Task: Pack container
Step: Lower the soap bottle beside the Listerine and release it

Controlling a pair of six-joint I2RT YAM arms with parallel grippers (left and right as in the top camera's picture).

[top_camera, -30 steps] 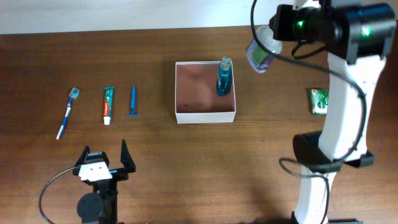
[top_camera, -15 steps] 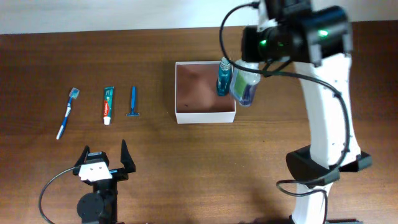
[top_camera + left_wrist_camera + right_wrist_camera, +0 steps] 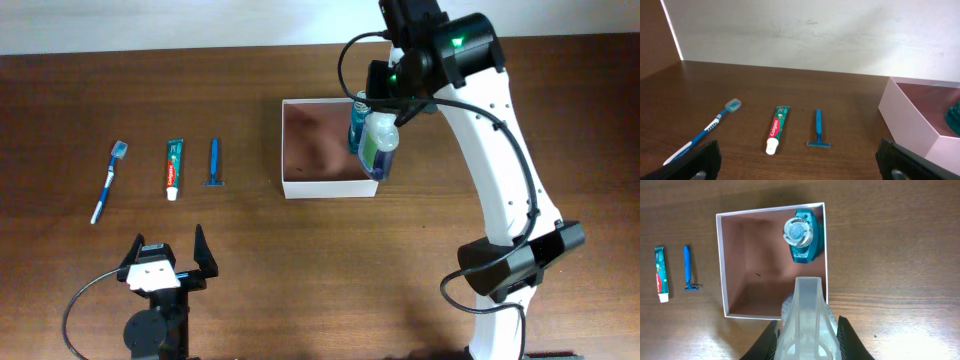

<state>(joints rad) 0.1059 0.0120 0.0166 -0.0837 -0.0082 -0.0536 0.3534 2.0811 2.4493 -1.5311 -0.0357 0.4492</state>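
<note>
Clear bottle (image 3: 376, 148) over container (image 3: 320, 187) edge

We read a single brand: "Colgate", running along the red part of the toothpaste (image 3: 776, 136), which lies just ahead of the left gripper (image 3: 798, 159).

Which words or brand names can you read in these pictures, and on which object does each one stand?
"Colgate": on the toothpaste tube, read in the left wrist view.
Label on the clear bottle: too blurred to read.
Teal bottle: no readable text shows.
Nothing else carries legible writing.
</note>
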